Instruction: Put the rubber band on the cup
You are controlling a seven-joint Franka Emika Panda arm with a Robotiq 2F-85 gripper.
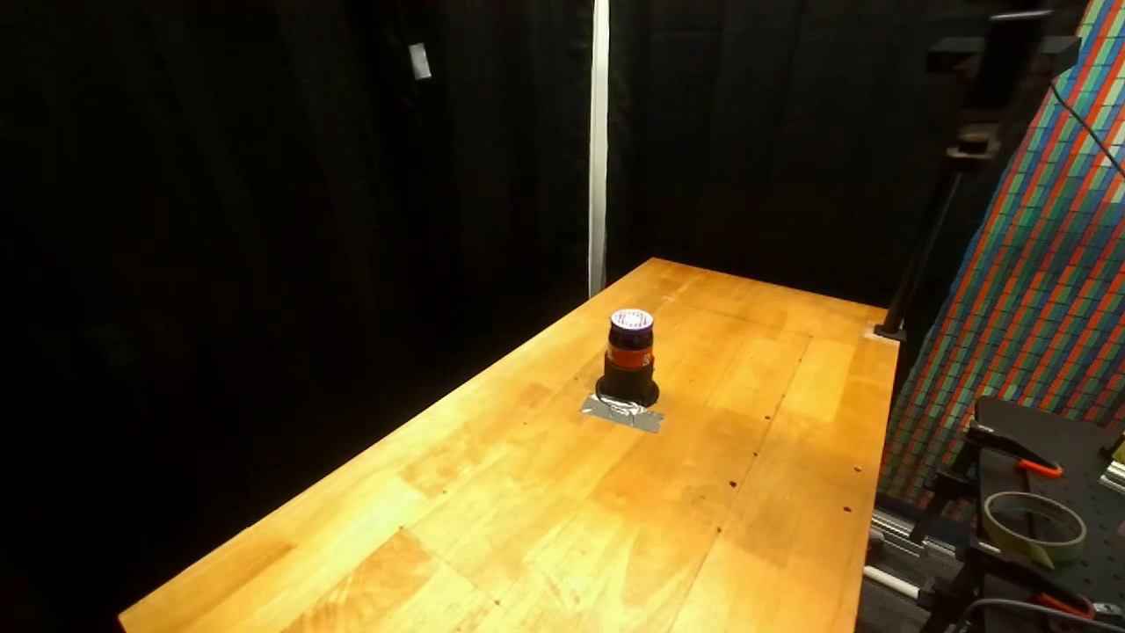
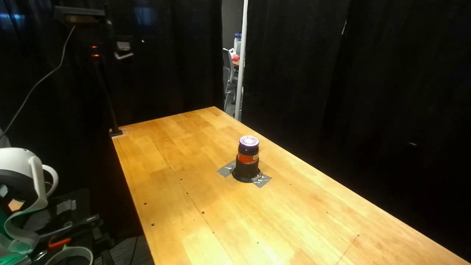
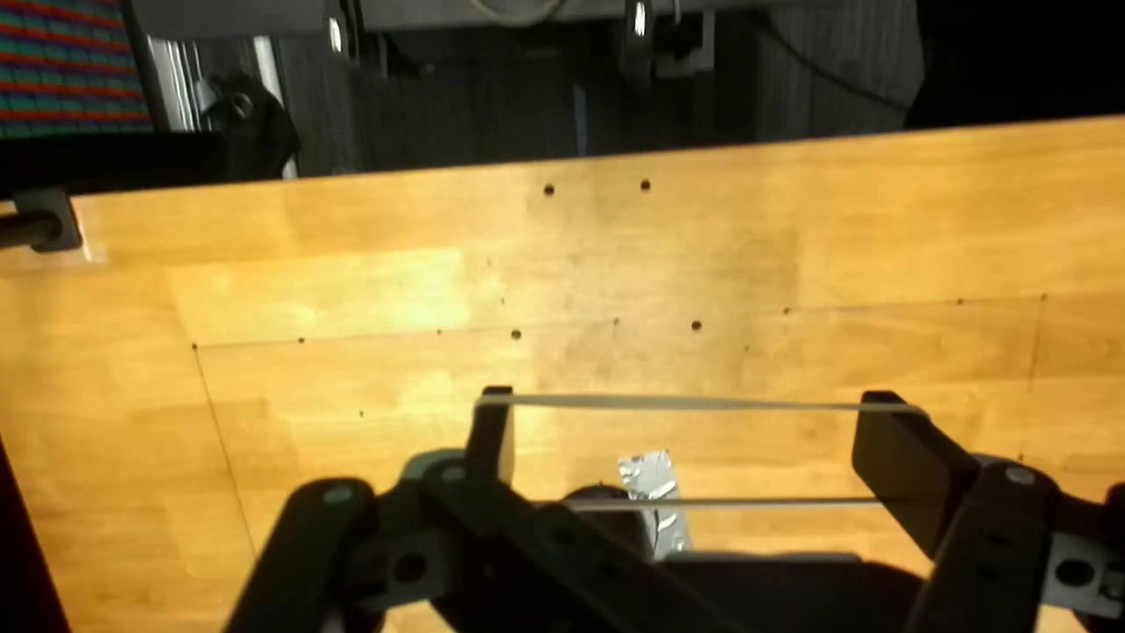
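Encircling pincer [image 3: 691, 417], rubber band [image 3: 642, 401], cup [image 1: 630, 359] seemingly below

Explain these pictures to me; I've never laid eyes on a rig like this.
Think of a mechanical arm with a two-fingered end effector. Two pictures come from cameras standing outside the machine, looking across a wooden table from different places; I can't make out the arm in them. On the table stands a dark, upright cup with an orange-red ring and a pale top, silver tape at its foot.

The wrist picture comes from a camera on the arm itself, looking past the dark fingers. They are spread apart, and a pale rubber band is stretched around both, two strands crossing the gap. It is not on the cup yet.
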